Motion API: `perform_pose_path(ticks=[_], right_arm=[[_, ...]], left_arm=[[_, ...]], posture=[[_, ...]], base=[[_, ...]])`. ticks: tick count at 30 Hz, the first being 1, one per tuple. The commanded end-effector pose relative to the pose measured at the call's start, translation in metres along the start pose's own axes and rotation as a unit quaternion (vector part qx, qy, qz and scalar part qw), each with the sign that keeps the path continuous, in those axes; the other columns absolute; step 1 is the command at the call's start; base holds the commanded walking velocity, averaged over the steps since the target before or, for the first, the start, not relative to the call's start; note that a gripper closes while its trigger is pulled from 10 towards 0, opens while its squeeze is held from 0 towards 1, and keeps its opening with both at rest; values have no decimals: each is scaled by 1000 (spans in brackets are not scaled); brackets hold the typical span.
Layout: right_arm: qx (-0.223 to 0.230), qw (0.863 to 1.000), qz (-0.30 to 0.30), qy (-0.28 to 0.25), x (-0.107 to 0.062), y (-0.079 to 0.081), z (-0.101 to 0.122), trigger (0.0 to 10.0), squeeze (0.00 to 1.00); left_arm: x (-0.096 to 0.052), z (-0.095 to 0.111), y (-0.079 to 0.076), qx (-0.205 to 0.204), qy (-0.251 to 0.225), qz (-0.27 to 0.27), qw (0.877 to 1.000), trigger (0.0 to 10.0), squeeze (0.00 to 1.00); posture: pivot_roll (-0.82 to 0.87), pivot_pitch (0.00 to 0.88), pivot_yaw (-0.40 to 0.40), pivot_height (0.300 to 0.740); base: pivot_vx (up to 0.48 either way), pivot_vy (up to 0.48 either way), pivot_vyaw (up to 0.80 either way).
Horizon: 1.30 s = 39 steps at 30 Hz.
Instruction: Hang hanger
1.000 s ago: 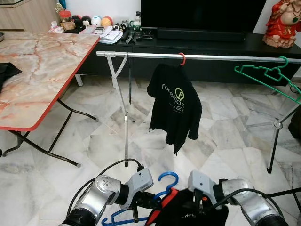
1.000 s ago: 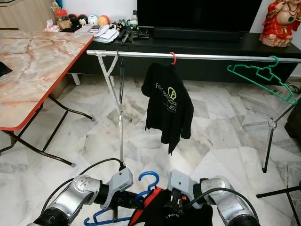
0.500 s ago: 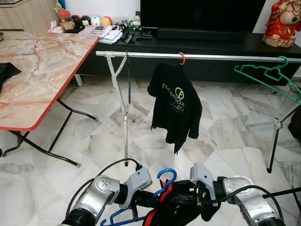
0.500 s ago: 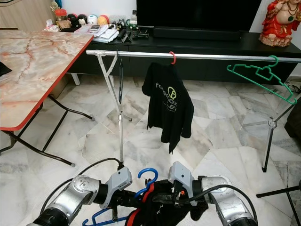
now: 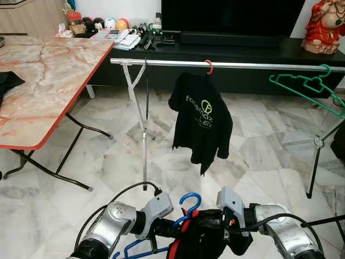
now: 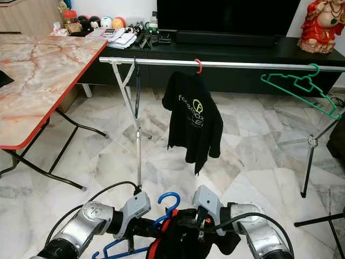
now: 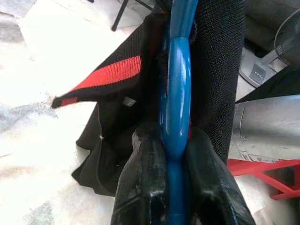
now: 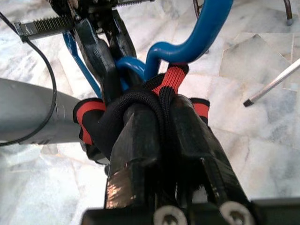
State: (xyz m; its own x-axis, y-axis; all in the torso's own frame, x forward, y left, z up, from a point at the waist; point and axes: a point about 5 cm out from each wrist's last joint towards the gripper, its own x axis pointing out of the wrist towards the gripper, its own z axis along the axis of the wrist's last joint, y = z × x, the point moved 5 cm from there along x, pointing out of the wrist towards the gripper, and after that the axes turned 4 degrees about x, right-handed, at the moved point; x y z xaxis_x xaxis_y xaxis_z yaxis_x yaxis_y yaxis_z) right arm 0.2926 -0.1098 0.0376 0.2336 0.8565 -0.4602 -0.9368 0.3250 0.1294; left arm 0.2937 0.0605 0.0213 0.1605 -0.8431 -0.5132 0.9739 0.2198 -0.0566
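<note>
Marble floor (image 5: 253,156) underfoot, silver rail (image 5: 253,66) ahead, black TV bench behind.

Blue hanger (image 5: 190,206) low between both claws, hook upward and curling toward the rail, shoulder bar trailing down past the left arm, so long axis roughly crosswise. Light and rigid by the look of it, smooth plastic, likely slippery; best held at the neck just under the hook, where twisting is least. Black garment with red trim (image 8: 171,80) draped over it, soft and limp, prone to sliding off a tilted shoulder.

Left gripper (image 7: 176,159) clenched on the hanger's neck, blue shaft pinched between both fingers. Right gripper (image 8: 161,126) just beside it, clamped on the bunched collar at the base of the hook.

Farther ahead of the claws, well apart: black shirt (image 5: 202,121) on a red hook, green hanger (image 5: 307,86) toward the right end, marble-top table (image 5: 43,81) off to the left.
</note>
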Motion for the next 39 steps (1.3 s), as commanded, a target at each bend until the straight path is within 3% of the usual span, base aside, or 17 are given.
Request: perform_pose_path(ticks=[1,4,15,24,28,31,35,37,39], right_arm=[[1,1000,-8,23,-2,-1,-10,0,0],[-2,999,-19,28,-3,-4,-12,0,0],[2,991,-118,66,-46,-31,-36,0,0],[27,981,-169,87,-78,-36,-60,0,0],[35,977,-172,121,-83,-29,-80,0,0],[25,971,-159,175,-85,-20,-101,0,0],[34,968,-163,188,-83,-17,-110,0,0],[28,961,-176,213,-81,-17,-121,0,0],[31,960,-182,211,-80,-18,-123,0,0]], left_arm=[[1,0,-1,1,-4,-2,1000,0,0],[-1,-2,-1,3,0,-2,1000,0,0],[-34,-24,8,2,33,20,999,0,0],[-51,-66,2,-11,105,35,994,0,0],[-60,-75,6,-33,102,71,992,0,0],[-68,-78,9,-57,87,88,991,0,0],[-81,-87,11,-69,95,108,987,0,0],[-92,-87,13,-93,69,119,986,0,0],[-94,-84,12,-100,52,117,987,0,0]], posture=[[66,130,-41,740],[67,133,-41,740],[69,139,-41,740],[63,141,-36,740],[61,142,-32,740],[61,142,-31,740],[65,140,-30,740],[65,137,-27,740],[67,134,-29,740]], base=[[0,0,0],[0,0,0],[0,0,0],[0,0,0],[0,0,0],[0,0,0],[0,0,0],[0,0,0],[0,0,0]])
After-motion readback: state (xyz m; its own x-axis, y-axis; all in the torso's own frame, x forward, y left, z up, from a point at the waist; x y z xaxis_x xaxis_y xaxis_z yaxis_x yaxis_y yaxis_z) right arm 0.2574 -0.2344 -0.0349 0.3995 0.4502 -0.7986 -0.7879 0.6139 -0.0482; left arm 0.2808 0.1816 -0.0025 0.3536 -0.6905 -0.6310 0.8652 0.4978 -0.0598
